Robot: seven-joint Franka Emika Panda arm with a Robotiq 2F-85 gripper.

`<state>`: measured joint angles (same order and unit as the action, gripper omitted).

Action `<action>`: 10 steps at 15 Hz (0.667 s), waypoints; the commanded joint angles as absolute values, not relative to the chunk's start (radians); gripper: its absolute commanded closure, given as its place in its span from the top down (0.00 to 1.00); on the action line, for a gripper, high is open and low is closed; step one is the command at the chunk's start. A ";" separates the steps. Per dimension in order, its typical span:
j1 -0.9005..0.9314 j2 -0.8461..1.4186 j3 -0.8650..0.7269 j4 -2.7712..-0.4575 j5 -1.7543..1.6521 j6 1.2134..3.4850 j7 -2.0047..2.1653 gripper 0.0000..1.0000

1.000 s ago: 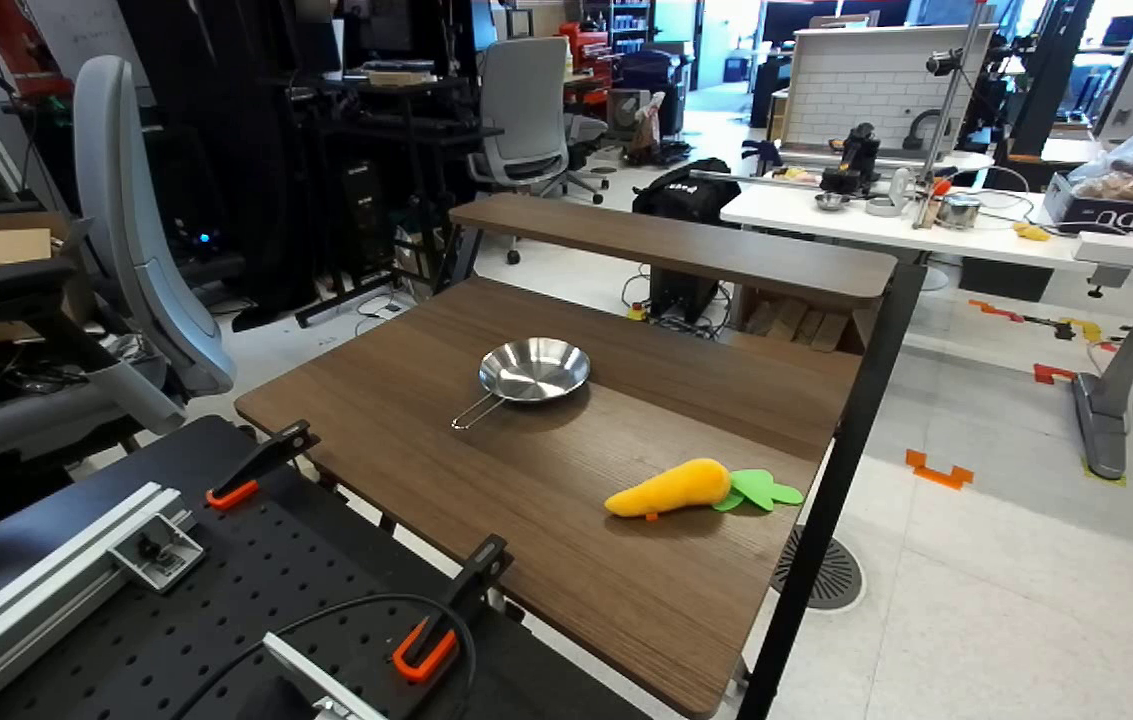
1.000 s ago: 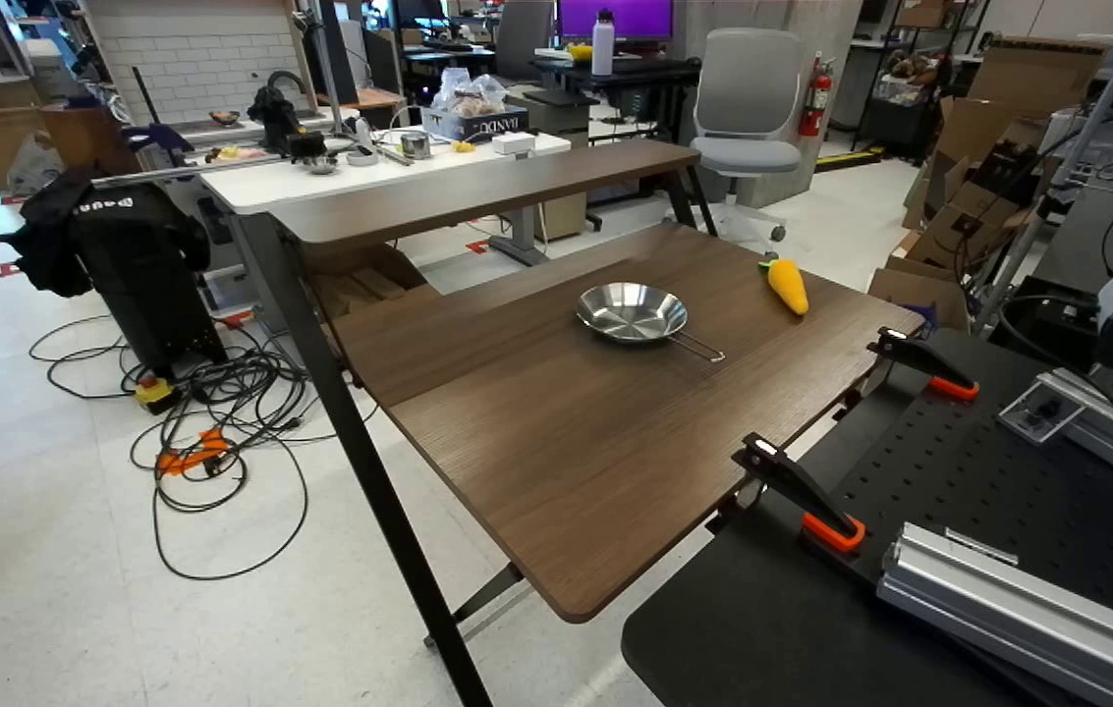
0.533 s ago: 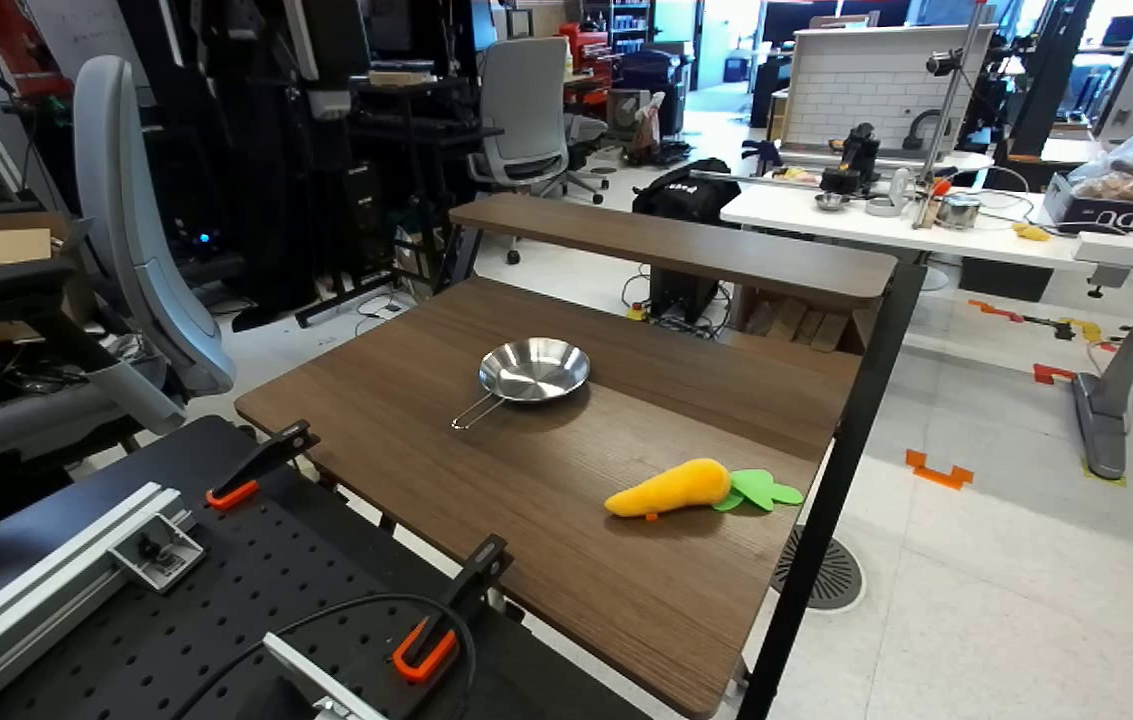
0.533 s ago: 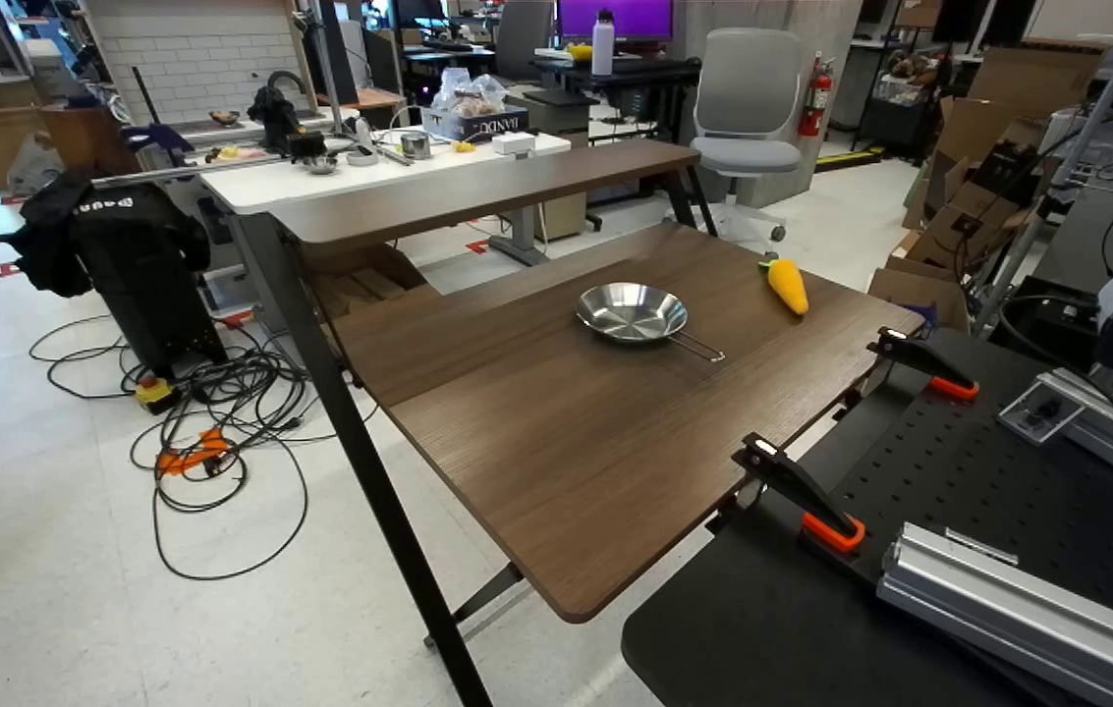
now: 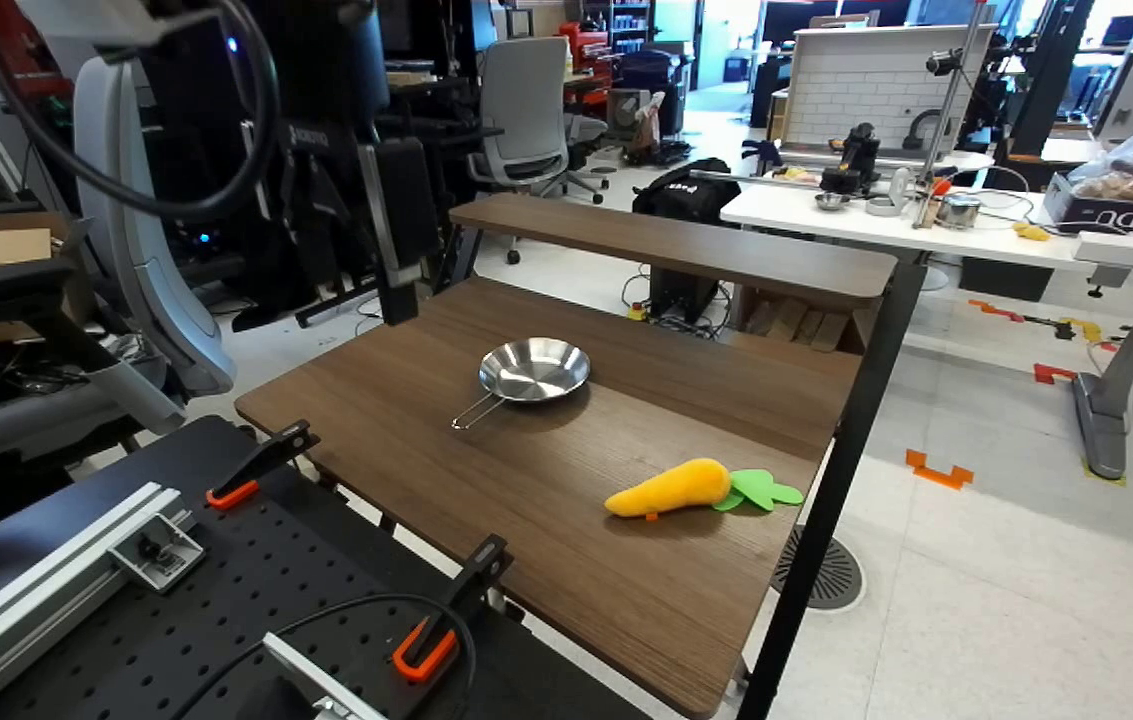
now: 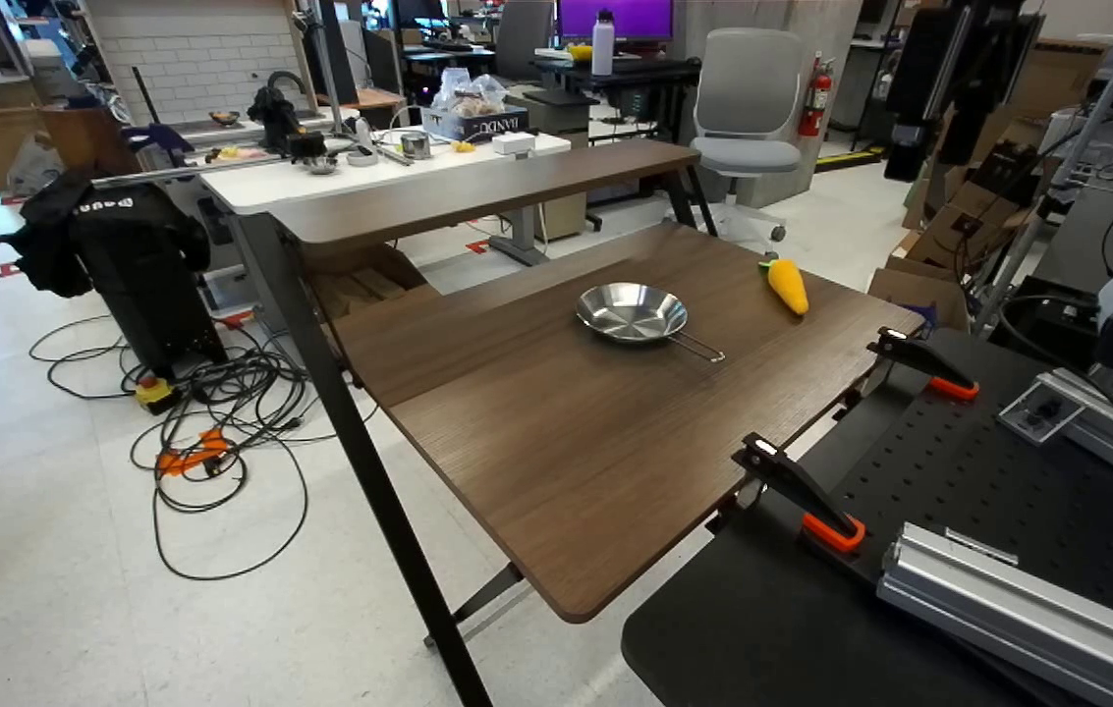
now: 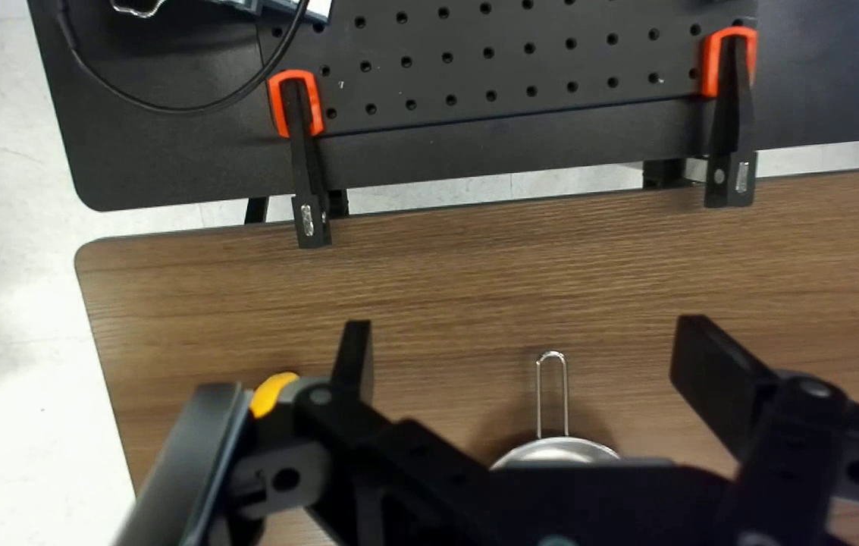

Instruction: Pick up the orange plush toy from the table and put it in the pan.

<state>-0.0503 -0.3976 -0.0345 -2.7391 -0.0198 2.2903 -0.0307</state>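
In an exterior view, with the pan (image 5: 536, 372) as the centre of the dial, the gripper (image 7: 531, 356) is up at 10 o'clock, fingers (image 7: 357, 360) spread wide, nothing in its grasp. Looks like the approach stage to me. Seen this way the pan sits between it and the orange plush toy (image 5: 676, 487), so dipping too soon could clip the pan.

Around 7 there's a clamp (image 5: 466, 595) on the black bench (image 7: 490, 155), poking out toward the table (image 5: 486, 490). Come in low on that side and you might snag it.

Pan itself sits flat, wire handle (image 7: 538, 394) toward 8. It looks light and shallow, so my guess is a knock would skid it, and a careless drop could leave the toy flopped half out.

Toy's at 4 o'clock, lying on the table, leaves (image 5: 756, 488) out toward 3 and near the table's edge. Main worry imo: a nudge that way could shove it off. It looks soft, so a pinch on the narrow end (image 5: 618, 504) may slip. The wrist view shows only a scrap of yellow past the finger on its 9 o'clock side, so aiming by that alone could miss.

Then the black desk leg (image 5: 839, 480), between 3 and 4, just past the leaves. Overshoot and the gripper could whack it.
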 commanded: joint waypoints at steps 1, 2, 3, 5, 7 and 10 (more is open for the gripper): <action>-0.092 -0.289 -0.084 -2.755 -0.034 2.436 -0.050 1.00; -0.108 -0.266 -0.095 -2.761 -0.040 2.481 -0.044 1.00; -0.123 -0.239 -0.105 -2.762 -0.047 2.523 -0.037 1.00; -0.154 -0.190 -0.125 -2.761 -0.058 2.613 -0.026 1.00; -0.179 -0.141 -0.145 -2.753 -0.060 2.686 -0.020 1.00; -0.198 -0.063 -0.183 -2.729 -0.021 2.763 -0.038 1.00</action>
<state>-0.1806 -0.1470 -0.1529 -2.7655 -0.0381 2.6891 -0.0312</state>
